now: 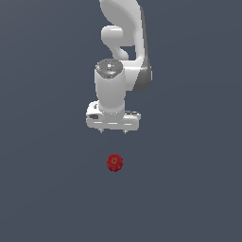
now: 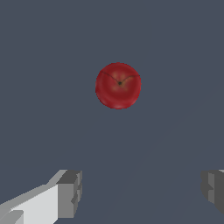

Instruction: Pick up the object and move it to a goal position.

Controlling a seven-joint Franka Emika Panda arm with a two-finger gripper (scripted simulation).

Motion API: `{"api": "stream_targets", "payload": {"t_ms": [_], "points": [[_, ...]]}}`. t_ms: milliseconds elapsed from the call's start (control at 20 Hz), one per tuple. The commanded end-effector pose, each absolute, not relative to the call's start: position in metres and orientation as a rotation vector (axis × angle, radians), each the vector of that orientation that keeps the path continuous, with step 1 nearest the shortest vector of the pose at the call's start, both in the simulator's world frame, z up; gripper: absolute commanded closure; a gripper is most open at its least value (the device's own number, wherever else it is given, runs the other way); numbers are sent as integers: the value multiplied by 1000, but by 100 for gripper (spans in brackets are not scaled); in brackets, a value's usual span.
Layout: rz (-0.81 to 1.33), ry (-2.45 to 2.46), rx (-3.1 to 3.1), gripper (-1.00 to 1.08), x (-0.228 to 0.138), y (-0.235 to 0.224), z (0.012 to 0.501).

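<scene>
On a plain slate-grey surface (image 1: 47, 189), our tool (image 1: 113, 131) hovers spread above the red apple (image 1: 114, 162); we judge approach underway, next descending around it.

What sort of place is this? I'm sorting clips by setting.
Most likely a bare simulated test scene, not a real room: a flat, featureless grey-blue floor, a smooth white robot arm, and one small dark red ball-like object lying alone.

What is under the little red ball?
Only the plain dark grey floor shows around the red ball, which seems to rest on it. The spot right beneath the ball is covered. The open claw is apart from it, holding nothing.
</scene>
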State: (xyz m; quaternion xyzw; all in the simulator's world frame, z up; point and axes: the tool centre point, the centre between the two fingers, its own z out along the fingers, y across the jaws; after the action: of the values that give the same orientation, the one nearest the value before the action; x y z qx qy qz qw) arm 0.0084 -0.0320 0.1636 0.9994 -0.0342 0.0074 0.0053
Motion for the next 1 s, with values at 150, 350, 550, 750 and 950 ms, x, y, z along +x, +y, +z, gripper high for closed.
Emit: {"api": "stream_targets", "payload": {"t_ms": [150, 350, 550, 750, 950], "points": [[24, -105, 3131, -92, 8, -30, 164], [27, -94, 3138, -92, 7, -25, 165], [28, -88, 3140, -92, 6, -23, 166], [27, -97, 3139, -92, 8, -24, 165], [25, -122, 3138, -92, 16, -24, 161]]}}
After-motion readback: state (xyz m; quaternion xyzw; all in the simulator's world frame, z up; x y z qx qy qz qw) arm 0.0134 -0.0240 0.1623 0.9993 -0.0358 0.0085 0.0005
